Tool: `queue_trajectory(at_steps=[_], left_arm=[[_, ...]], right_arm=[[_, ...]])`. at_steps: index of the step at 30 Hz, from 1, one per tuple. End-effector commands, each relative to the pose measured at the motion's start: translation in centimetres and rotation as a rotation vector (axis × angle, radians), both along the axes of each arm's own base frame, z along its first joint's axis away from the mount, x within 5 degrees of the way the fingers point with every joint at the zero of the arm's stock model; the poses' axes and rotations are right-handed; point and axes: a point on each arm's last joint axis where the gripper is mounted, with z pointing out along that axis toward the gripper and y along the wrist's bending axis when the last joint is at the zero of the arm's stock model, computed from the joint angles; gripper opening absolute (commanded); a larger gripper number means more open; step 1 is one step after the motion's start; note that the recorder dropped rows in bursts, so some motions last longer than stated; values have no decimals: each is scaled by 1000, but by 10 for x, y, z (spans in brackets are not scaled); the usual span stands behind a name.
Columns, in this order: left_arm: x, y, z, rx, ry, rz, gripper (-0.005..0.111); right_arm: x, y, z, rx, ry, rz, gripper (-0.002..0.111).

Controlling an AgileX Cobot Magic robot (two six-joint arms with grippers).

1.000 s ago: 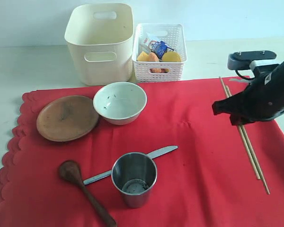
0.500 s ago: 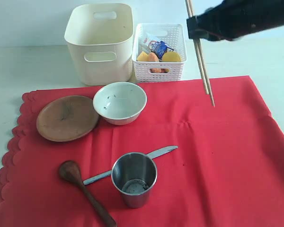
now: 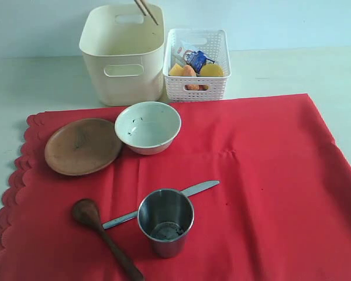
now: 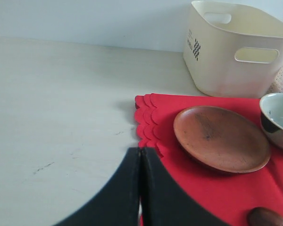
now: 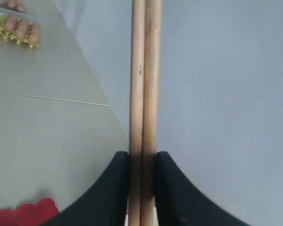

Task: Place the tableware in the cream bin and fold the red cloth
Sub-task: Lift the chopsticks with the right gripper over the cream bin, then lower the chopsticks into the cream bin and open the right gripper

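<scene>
Moved since a second ago: pair of pale wooden chopsticks [image 3: 146, 10], off the right side of the red cloth [image 3: 251, 175] and up to the top edge of the exterior view. Slanted tips now over the open mouth of the cream bin [image 3: 124, 70]; whether inside it or just above, cannot tell.

From the right wrist: right gripper [image 5: 142, 162] clenched on the chopsticks [image 5: 144, 70], both sticks side by side and touching, pinched between the two black fingers.

From the left wrist: left gripper [image 4: 140, 155] closed on nothing, fingers pressed together, hanging over the scalloped corner of the cloth where it meets the pale worktop [image 4: 61, 103].

Lying on the cloth:
- brown round plate [image 3: 82, 146] near the scalloped edge
- white speckled bowl [image 3: 147, 126] just beside the plate
- steel cup [image 3: 165, 225] upright, nearer the camera
- metal knife [image 3: 199, 188] passing behind the cup
- dark wooden spoon [image 3: 99, 231] just left of the cup

Cloth spread flat, not folded.

Behind the cloth on the bare worktop: cream bin and, just beside it on the right, white lattice basket [image 3: 196, 88] holding food and a blue-and-white carton [image 3: 194, 58].
</scene>
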Motion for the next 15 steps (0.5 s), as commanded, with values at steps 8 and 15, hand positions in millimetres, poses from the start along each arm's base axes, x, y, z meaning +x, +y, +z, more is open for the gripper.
queue_trajectory(at_steps=[8,15], left_arm=[[0,0,0,0,-11,4,0],[0,0,0,0,-11,4,0]], right_arm=[[73,45,-42,-5,-26,-69,0],[101,57,-78,-20,12,-131,0]])
